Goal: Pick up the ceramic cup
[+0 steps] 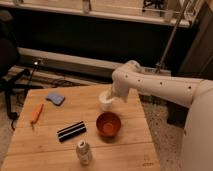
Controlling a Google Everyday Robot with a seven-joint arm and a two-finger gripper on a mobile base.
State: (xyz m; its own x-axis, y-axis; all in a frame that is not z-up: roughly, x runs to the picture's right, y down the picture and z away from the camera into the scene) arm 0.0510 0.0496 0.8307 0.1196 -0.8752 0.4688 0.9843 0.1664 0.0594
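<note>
The white ceramic cup [105, 101] stands on the wooden table [80, 115], toward the far right side, just behind the orange-red bowl [108, 124]. My white arm reaches in from the right and bends down over the cup. My gripper [113, 96] is at the cup's right rim, mostly hidden by the wrist.
A small pale bottle with a cap [84, 151] stands near the front edge. A black bar [71, 131] lies left of the bowl. A blue pad [55, 98] and an orange tool [36, 113] lie at the left. A dark chair [7, 60] stands beyond the table's left side.
</note>
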